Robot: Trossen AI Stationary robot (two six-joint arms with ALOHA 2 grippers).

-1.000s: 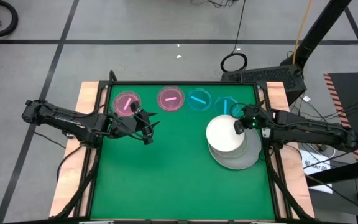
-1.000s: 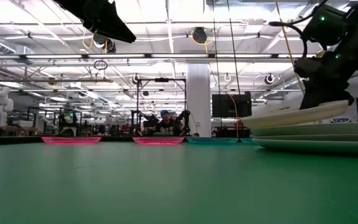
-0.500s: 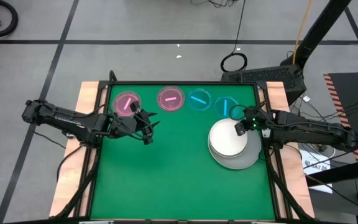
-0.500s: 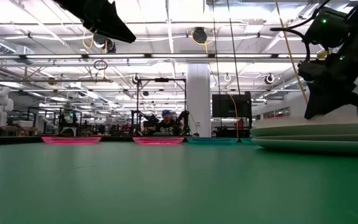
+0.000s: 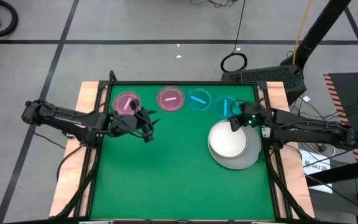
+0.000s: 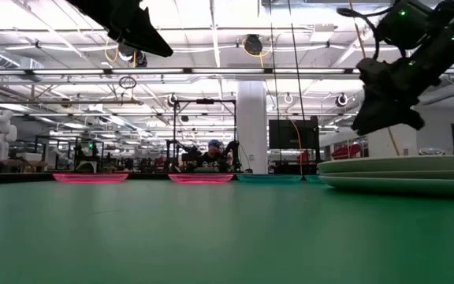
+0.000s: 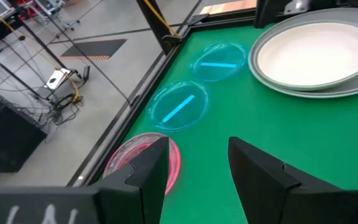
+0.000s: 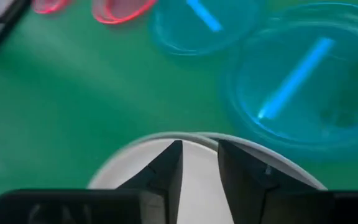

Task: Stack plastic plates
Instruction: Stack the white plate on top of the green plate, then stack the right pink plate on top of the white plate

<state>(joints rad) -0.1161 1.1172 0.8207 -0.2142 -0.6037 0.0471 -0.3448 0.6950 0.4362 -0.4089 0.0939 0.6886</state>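
Observation:
A white plate [image 5: 228, 140] lies on top of a stack of larger plates whose grey rim [image 5: 248, 159] shows at the table's right. The stack [image 6: 404, 174] rests flat on the green mat. My right gripper [image 5: 234, 122] hovers open just above the stack's far edge, its fingers [image 8: 200, 146] empty. Two small pink plates [image 5: 127, 102] [image 5: 170, 99] and two blue ones [image 5: 199, 100] [image 5: 227, 106] lie in a row along the far edge. My left gripper [image 5: 146, 127] hangs open above the mat near the left pink plate.
Wooden borders [image 5: 89, 106] frame the green mat, and the mat's near half [image 5: 166, 180] is bare. The blue plate [image 8: 303, 81] lies right beside the stack's far edge. People and equipment show in the room beyond the table.
My right gripper has opened and let go of the white plate. The plate was tilted with its right edge raised and now lies flat on the stack. The gripper has then risen clear of the stack and drawn slightly toward the far edge.

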